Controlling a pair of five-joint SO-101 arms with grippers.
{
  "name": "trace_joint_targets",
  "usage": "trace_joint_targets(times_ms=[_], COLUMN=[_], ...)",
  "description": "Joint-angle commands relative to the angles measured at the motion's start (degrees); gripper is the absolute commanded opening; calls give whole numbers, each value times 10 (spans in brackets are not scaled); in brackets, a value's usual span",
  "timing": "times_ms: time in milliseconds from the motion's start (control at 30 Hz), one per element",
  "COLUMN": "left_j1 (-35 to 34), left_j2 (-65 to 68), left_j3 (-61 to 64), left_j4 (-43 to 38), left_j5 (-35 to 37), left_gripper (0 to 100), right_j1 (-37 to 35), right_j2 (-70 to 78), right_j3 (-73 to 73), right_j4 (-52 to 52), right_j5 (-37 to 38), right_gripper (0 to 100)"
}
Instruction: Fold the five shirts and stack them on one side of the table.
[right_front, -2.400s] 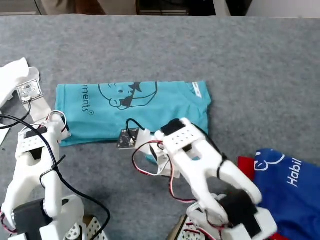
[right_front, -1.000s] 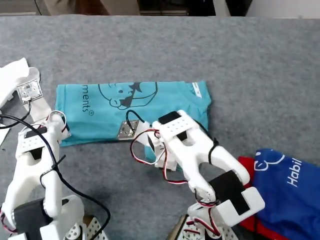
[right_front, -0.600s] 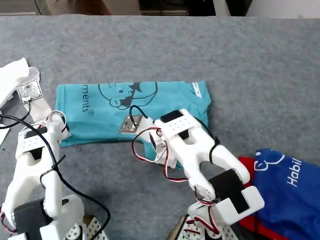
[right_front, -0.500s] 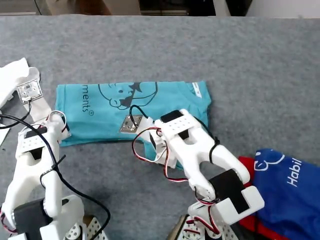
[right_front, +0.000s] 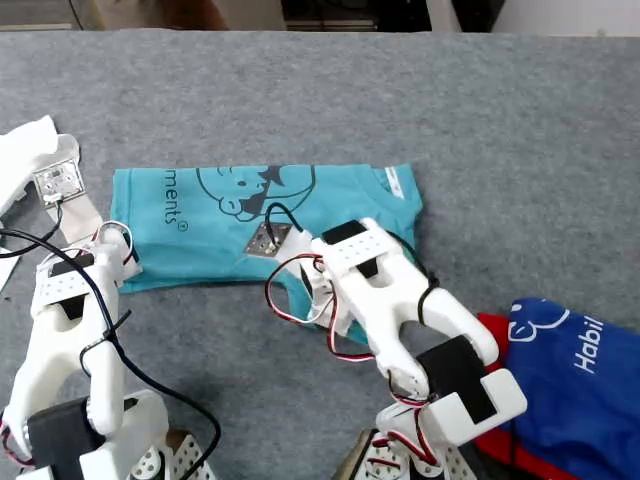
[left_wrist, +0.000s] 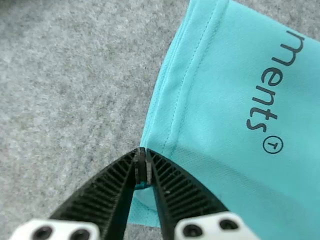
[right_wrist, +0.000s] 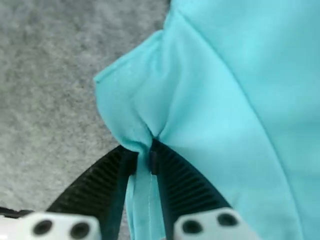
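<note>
Cloth is the whole matter here. The teal shirt (right_front: 260, 215) lies flat on the grey tabletop (right_front: 500, 120), left of the middle, print up and seemingly folded once along its length. It looks thin, light and limp, so I expect it to sag, drag and crease rather than keep any shape. The left pincer (left_wrist: 142, 161) is closed tight on the shirt's near left corner, right at the stitched hem, with only a sliver of fabric between the ribbed tips. The right pincer (right_wrist: 149, 149) is clamped on a bunched pleat at the near right part of the shirt, where the fabric has gathered into a ridge above the tips. Hems and corners seem the best places to grip, since a doubled, stitched edge gives the tips something to bite and should slip less than a single layer. The left hold looks shallow and could pull free under a quick lift. The left hold would need to stay put while the right one travels, or the loose middle is likely to trail and spoil the fold. A blue shirt (right_front: 580, 370) with a red cloth (right_front: 490, 328) beneath it lies at the near right edge, clear of the teal one.
</note>
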Motion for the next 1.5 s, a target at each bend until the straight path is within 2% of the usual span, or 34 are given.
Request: trace_joint_targets(times_ms=[0,133,300,467,900,1133,1233,1467], left_j1=[1,1,1,1,1,1,1,1], left_j2=[-2,-2,-2,-2,-2,-2,-2,-2], left_j3=[-18,-18,-18,-18,-18,-18,-18,-18], left_j4=[-10,-10,-10,-10,-10,-10,-10,-10], left_j5=[2,2,2,2,2,2,2,2], left_gripper=[21,21,21,21,21,21,21,21], right_j1=[7,21,93,144,142,102,88,81], right_j2=[20,20,25,42,302,417,451,493], right_j3=[-22,-98,-211,-312,-726,-945,-991,-998], right_j4=[28,83,125,153,277,372,379,376], right_j5=[-11,-11,-6,62,221,309,332,384], right_gripper=[4,4,4,4,4,4,4,5])
